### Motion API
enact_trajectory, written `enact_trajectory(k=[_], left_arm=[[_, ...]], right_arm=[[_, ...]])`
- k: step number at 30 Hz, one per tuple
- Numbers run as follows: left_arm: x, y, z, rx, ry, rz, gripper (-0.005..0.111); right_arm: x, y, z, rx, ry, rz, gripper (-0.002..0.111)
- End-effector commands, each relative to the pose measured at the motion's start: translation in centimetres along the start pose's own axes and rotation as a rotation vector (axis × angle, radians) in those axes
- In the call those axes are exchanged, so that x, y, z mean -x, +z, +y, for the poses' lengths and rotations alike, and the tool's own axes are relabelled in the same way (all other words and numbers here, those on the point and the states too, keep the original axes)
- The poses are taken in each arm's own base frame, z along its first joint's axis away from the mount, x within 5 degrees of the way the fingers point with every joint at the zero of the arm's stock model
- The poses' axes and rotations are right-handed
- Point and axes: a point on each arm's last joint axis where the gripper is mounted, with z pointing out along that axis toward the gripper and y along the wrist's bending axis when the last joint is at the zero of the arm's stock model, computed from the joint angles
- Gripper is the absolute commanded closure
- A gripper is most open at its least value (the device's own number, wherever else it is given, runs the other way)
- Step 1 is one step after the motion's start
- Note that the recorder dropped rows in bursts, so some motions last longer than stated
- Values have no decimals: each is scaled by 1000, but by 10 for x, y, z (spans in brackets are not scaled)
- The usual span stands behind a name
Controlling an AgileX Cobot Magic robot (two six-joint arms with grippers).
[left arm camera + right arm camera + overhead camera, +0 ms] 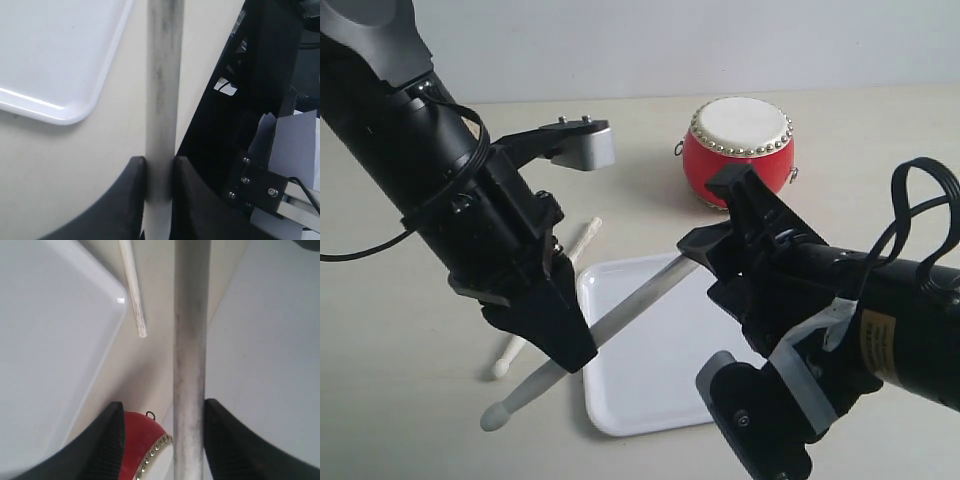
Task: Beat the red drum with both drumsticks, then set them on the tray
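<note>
First drumstick [635,303]: pale whitewashed shaft with dark grey scuffs along it and a small rounded bead tip. Left gripper [570,355] is clamped tight on it, both fingers [125,200] pressed against the shaft. The bead end sticks out past the jaws on the side away from the right gripper [164,405]. The other end runs up into the right gripper, whose jaws are wide: the shaft sits close against one finger with a clear gap to the other, so no clamp there. The stick is tilted, bead end low; cannot tell if the bead touches the table [400,400]. Its middle crosses over the tray [650,390], a flat white tray lying between and below the two grippers. Second drumstick [588,235], same look, lies flat on the table behind the left gripper, just beside the tray, partly hidden by the arm. Red drum [740,160], cream skin ringed with gold studs, stands upright just beyond the right gripper's fingertips, well apart from the left gripper.
</note>
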Motion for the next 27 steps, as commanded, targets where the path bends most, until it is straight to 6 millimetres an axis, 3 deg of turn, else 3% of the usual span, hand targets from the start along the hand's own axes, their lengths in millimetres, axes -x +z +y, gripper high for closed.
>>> enact_trajectory(k=[1, 12, 19, 27], left_arm=[[2, 1, -11, -26, 33, -13, 107], [3, 8, -21, -38, 81, 6, 107], [3, 8, -21, -41, 79, 3, 107], [4, 8, -21, -43, 78, 2, 107]], right_arm=[[2, -2, -1, -5, 6, -17, 62], [15, -7, -3, -32, 13, -34, 63], [18, -7, -2, -26, 30, -63, 78], [19, -7, -2, -24, 39, -71, 79]])
